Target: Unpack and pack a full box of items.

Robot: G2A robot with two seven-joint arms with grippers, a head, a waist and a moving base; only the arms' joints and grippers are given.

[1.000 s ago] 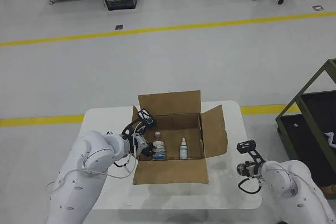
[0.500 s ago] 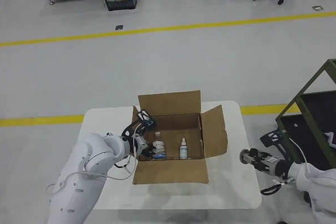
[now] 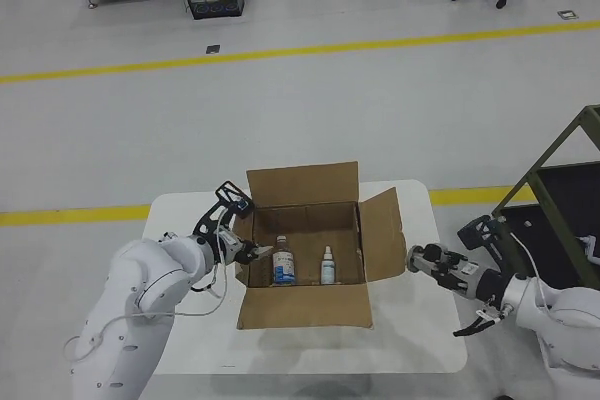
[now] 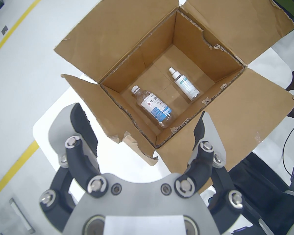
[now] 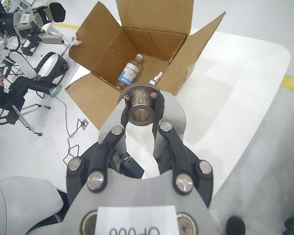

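A: What does the right gripper [image 5: 144,103] have?
B: It is closed on a metal bush [image 5: 140,116], pads on the plain barrel and the flange out past the tips; it hangs over the table [image 5: 235,74], just right of the right flap of the box [image 3: 305,308]
A: How will that piece handle?
B: Heavy for its bulk, I judge, rigid and slick; metal can twist between pads, so a hold on the barrel close under the flange looks sound; it wants a low set-down, since a drop could dent the cardboard floor or strike a bottle
A: And the left gripper [image 4: 140,113]?
B: Spread wide with nothing in it, at the box's left rim, looking down inside
A: What lies in there?
B: Two bottles flat on the floor, caps to the far side; the big bottle [image 4: 153,107] on the left, the spray bottle [image 4: 185,84] near it on the right, not touching
A: How would they handle?
B: Both look like clear plastic; light to middling, walls that give a little, round enough to roll; take each across the middle of the body, and keep off the spray head
A: Any writing?
B: A white-and-blue label on the big one, a paler one on the spray; both carry print, which I leave unread; the box is plain cardboard
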